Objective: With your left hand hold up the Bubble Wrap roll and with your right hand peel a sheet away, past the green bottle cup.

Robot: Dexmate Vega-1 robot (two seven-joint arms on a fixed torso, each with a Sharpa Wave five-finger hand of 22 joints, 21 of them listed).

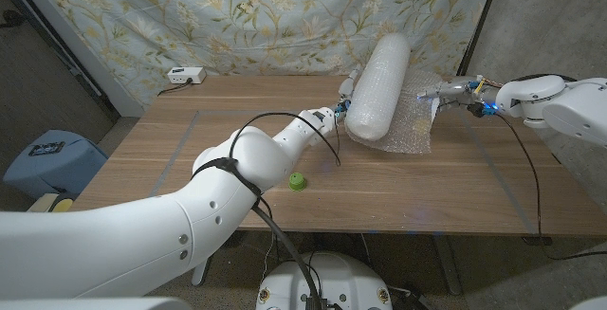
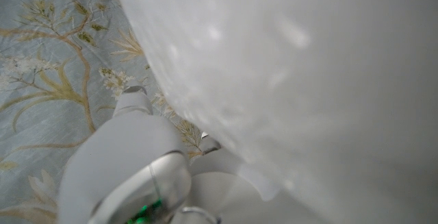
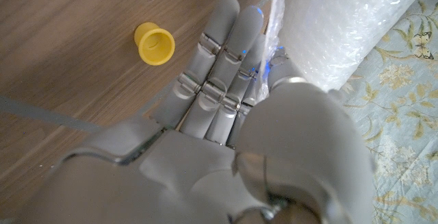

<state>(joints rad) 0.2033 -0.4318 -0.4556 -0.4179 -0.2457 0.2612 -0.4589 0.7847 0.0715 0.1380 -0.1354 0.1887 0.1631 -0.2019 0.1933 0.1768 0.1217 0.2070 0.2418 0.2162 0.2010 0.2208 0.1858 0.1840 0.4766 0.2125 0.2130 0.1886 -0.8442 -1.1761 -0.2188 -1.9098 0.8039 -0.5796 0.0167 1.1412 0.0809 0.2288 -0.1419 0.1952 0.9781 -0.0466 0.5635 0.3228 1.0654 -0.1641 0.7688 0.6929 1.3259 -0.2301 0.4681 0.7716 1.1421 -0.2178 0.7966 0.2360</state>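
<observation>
The Bubble Wrap roll (image 1: 379,87), a thick white cylinder, stands tilted at the table's far middle, its top leaning back and right. My left hand (image 1: 340,111) rests open against its lower left side; in the left wrist view the roll (image 2: 294,80) looms just beyond that hand (image 2: 137,162). A loose sheet (image 1: 415,125) trails from the roll to the right. My right hand (image 1: 446,92) pinches the sheet's edge (image 3: 274,18) between thumb and straight fingers (image 3: 226,59). The green bottle cup (image 1: 298,182) sits on the table nearer me, left of the roll.
A small cup that looks yellow (image 3: 155,44) stands on the wood in the right wrist view. A white box (image 1: 186,76) with a cable lies at the far left corner. A floral cloth (image 1: 237,16) hangs behind the table. A blue seat (image 1: 47,158) stands left of it.
</observation>
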